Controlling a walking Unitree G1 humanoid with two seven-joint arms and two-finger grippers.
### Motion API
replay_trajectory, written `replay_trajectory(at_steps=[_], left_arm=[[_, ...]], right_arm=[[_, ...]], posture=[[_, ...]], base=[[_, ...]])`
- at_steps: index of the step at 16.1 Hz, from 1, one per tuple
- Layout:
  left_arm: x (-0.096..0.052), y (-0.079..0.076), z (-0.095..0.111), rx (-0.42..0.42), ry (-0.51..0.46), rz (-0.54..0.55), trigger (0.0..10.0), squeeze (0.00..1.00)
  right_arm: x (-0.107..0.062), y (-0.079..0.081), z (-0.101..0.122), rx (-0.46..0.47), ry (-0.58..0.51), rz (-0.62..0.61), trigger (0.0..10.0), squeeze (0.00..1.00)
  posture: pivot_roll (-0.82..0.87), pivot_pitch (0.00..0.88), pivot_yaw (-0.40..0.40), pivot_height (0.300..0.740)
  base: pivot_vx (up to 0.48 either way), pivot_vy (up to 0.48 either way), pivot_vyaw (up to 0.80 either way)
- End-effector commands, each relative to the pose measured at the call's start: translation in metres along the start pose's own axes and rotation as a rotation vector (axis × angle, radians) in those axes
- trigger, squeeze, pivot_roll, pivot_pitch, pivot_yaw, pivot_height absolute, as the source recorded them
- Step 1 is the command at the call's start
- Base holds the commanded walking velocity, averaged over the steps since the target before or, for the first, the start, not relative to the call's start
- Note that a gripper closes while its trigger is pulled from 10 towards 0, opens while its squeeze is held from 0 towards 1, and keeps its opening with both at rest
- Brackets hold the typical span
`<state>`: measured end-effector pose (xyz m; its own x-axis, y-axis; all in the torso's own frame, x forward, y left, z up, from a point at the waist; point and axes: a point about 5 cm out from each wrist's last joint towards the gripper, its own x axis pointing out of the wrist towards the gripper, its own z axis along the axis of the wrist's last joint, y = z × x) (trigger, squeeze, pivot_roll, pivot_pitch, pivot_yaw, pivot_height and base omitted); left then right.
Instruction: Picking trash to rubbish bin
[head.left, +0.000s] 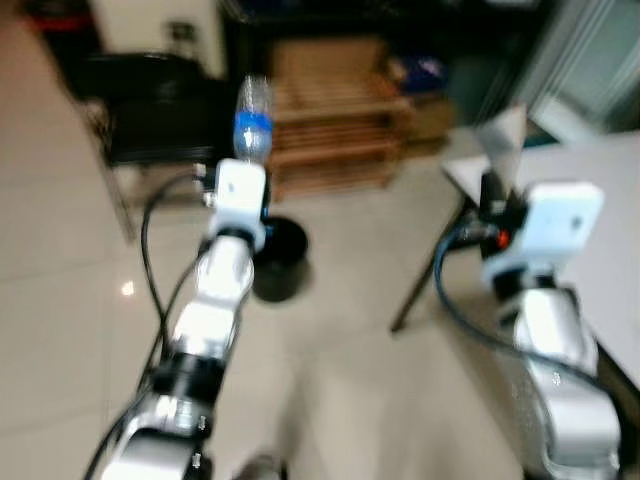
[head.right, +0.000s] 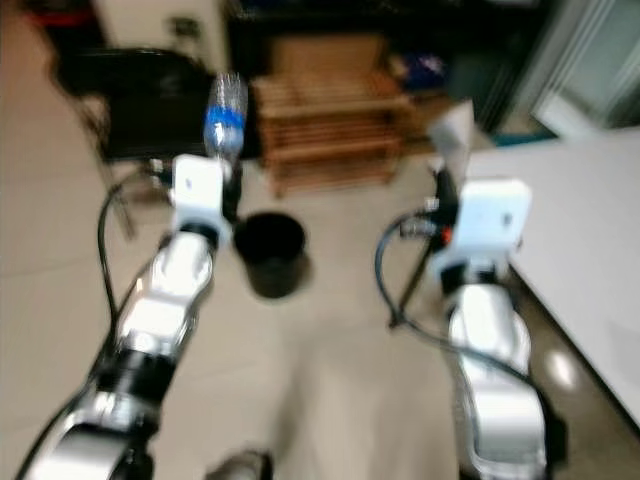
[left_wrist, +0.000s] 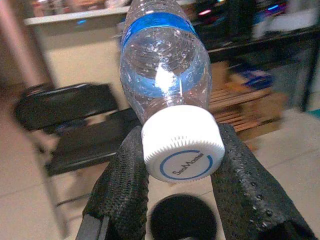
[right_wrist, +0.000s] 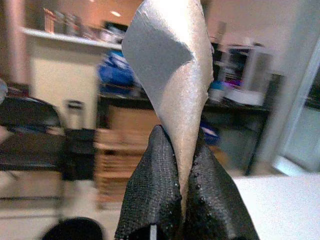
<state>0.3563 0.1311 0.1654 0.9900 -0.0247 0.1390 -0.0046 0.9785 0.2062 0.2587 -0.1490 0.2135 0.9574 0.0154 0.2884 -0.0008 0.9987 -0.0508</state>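
Gripping a clear plastic bottle (left_wrist: 165, 75) by its neck, my left claw (left_wrist: 182, 167) has one black finger on each side just below the white cap (left_wrist: 183, 150), which points back at my wrist. From my head, the bottle (head.left: 252, 120) stands up above the claw, its blue label band (head.left: 252, 133) showing, raised at about the level of the chair ahead. Below and just beyond that claw sits the black rubbish bin (head.left: 279, 258) on the pale tiled floor (head.left: 60, 300), its open mouth facing up.

My right claw (right_wrist: 186, 165) is pinched tight on a silvery, twisted wrapper (right_wrist: 172, 75) that rises up from between the fingers; from my head it shows as a pale pointed scrap (head.left: 505, 135) held above the corner of the white surface (head.left: 590, 190) on my right.

Beyond the bin stands a low wooden rack (head.left: 335, 130) and, to its left, a black folding chair (head.left: 160, 110). Everything ahead is blurred.
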Motion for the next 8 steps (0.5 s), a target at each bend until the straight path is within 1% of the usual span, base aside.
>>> replay_trajectory(at_steps=[1, 4, 8], left_arm=[[0.0013, -0.0029, 0.0007, -0.022, 0.009, -0.014, 10.0, 0.00], [0.0016, -0.0037, 0.0005, -0.032, 0.013, -0.023, 10.0, 0.00], [0.0027, -0.0047, -0.0029, -0.102, 0.046, -0.067, 10.0, 0.00]], right_arm=[[-0.0018, -0.0065, -0.0006, -0.010, 0.008, -0.023, 10.0, 0.00], [-0.0023, -0.0077, -0.0006, -0.008, 0.009, -0.027, 10.0, 0.00], [-0.0018, -0.0079, -0.0009, 0.003, 0.011, -0.035, 10.0, 0.00]], posture=[[0.20, 0.088, -0.062, 0.740], [0.19, 0.090, -0.063, 0.740], [0.19, 0.090, -0.063, 0.740]], base=[[0.000, 0.000, 0.45], [0.000, 0.000, 0.45], [0.000, 0.000, 0.00]])
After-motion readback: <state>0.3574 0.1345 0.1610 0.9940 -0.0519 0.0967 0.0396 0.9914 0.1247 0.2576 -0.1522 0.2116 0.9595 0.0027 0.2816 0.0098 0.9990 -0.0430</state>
